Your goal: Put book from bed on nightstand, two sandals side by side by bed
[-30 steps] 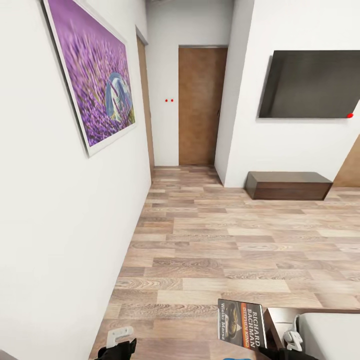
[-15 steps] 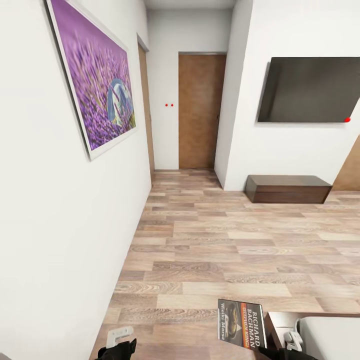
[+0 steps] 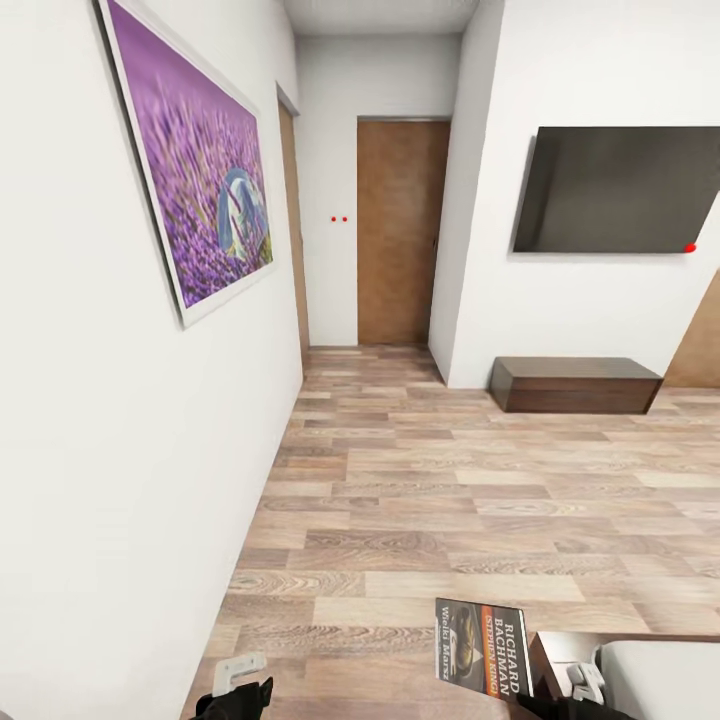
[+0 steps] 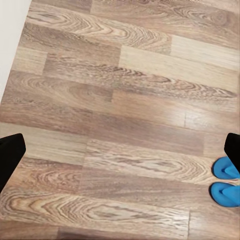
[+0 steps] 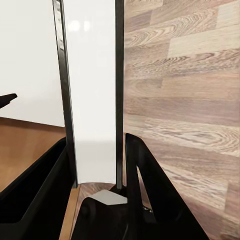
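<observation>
My right gripper [image 5: 95,162] is shut on the book [image 5: 93,100], seen edge-on as white pages between dark covers. In the head view the book [image 3: 482,648] stands upright near the bottom edge, its dark cover with orange band and white lettering facing me. Just right of it is a corner of the bed [image 3: 665,672], pale grey mattress on a dark brown frame. My left gripper [image 4: 120,152] hangs open over the wood floor with nothing between its fingers. The two blue sandals [image 4: 226,181] lie side by side on the floor by one fingertip [image 4: 233,147]. The nightstand is out of view.
A white wall with a purple painting [image 3: 190,170] runs close along my left. Ahead, wood-plank floor [image 3: 450,500] leads to a brown door [image 3: 400,230]. A low dark-wood cabinet [image 3: 575,385] stands under a wall-mounted TV [image 3: 610,190] at the right.
The whole head picture has slid slightly downward, so the camera has moved. The book and both grippers keep their places in the frame.
</observation>
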{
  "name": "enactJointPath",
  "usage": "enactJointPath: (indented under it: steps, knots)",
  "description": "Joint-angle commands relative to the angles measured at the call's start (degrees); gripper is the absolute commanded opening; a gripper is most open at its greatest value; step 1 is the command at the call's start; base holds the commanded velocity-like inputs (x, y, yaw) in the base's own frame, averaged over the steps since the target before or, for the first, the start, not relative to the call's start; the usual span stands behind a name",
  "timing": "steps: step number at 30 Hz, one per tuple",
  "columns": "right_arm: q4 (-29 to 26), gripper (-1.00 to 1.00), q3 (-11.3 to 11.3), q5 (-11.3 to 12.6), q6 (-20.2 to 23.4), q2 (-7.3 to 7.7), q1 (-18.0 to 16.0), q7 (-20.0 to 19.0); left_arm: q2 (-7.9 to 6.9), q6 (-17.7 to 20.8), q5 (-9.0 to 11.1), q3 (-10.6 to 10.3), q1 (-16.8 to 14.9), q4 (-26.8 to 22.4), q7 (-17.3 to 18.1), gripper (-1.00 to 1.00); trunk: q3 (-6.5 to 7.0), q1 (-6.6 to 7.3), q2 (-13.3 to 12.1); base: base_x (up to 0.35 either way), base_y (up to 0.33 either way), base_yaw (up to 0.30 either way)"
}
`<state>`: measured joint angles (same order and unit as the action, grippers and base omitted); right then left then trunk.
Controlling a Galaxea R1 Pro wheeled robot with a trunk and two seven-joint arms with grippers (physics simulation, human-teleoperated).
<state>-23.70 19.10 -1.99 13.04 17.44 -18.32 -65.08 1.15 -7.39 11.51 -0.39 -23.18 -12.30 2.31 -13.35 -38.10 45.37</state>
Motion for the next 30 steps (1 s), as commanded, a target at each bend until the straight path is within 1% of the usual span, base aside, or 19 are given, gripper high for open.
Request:
enactJointPath:
  steps: [1,12,17,26,30]
  knots:
    - [-0.03,-1.0,0.39,-0.21,0.59,-0.04,-0.05,-0.31,0.0,-0.18,0.53,-0.05,-0.04,0.08,0.24,1.0,-0.05,-0.01,0.06,0.0,0.0,0.0]
    - [-0.03,-1.0,0.39,-0.3,0.59,-0.04,-0.05,-0.31,0.0,-0.17,0.53,-0.05,-0.05,0.07,0.24,1.0,0.02,-0.01,0.06,0.0,0.0,0.003]
    - [-0.03,-1.0,0.34,-0.3,0.59,-0.04,-0.05,-0.31,0.0,-0.17,0.5,-0.05,-0.03,0.05,0.24,1.0,0.02,-0.01,0.06,0.0,0.024,0.149]
    - [-0.03,-1.0,0.32,-0.3,0.59,-0.04,-0.05,-0.31,0.0,-0.17,0.47,-0.05,-0.03,0.04,0.24,1.0,0.02,-0.01,0.06,0.056,0.21,0.044]
    - [-0.03,-1.0,0.32,-0.3,0.59,-0.04,-0.05,-0.31,0.0,-0.17,0.45,-0.05,-0.05,0.03,0.24,1.0,0.02,-0.01,0.06,0.016,0.107,0.001]
